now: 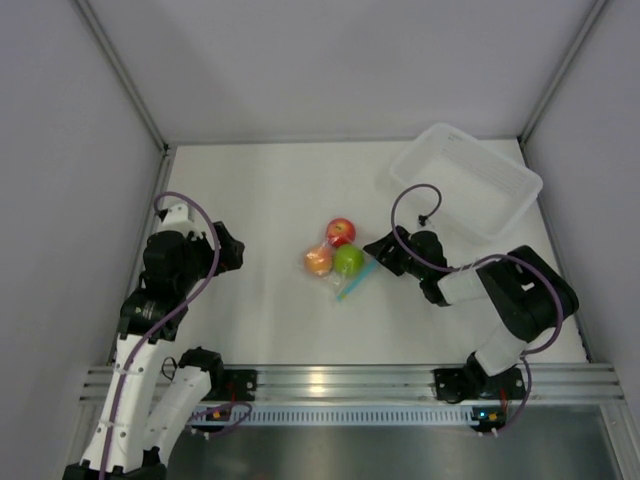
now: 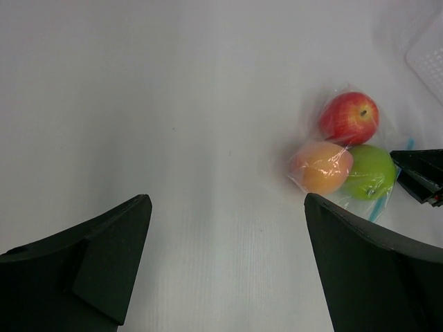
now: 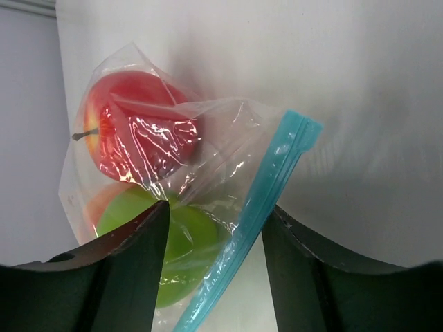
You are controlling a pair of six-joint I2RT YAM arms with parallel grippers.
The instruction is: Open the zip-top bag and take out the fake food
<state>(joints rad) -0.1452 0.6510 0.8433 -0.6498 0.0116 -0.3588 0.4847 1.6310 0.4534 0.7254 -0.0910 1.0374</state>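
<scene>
The zip-top bag lies at the table's middle with its teal zip strip toward the right arm. Inside it is the fake food: a red fruit, a green one and an orange one. My right gripper is at the bag's zip edge. In the right wrist view its jaws stand apart astride the zip strip and the clear plastic over the green fruit; the red fruit lies beyond. My left gripper hovers wide open and empty, left of the bag.
A translucent white bin stands at the back right, just behind the right arm. Grey walls close the table on the left, right and back. An aluminium rail runs along the near edge.
</scene>
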